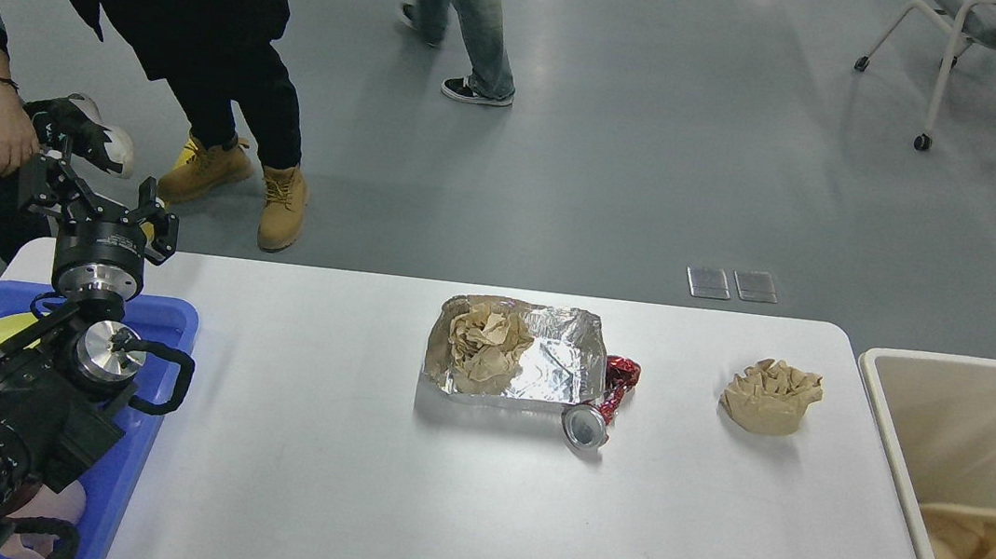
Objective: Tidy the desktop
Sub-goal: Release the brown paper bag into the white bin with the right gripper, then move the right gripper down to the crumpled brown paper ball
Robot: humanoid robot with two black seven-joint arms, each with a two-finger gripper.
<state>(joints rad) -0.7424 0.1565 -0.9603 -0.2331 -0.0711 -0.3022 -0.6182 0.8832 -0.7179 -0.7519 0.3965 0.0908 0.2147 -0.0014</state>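
Still to be cleared, the desktop [324,485] carries a foil tray [535,368] holding crumpled brown paper [486,344], a crushed red can [597,413] touching the tray's right side, and a second paper wad [771,397] near the beige bin [906,401]. Left gripper [99,197] hovers at the desktop's far left corner above the blue tray [175,318], fingers spread, holding nothing; right gripper is out of view. Risk: a careless grasp of the foil tray could nudge the can into rolling away.
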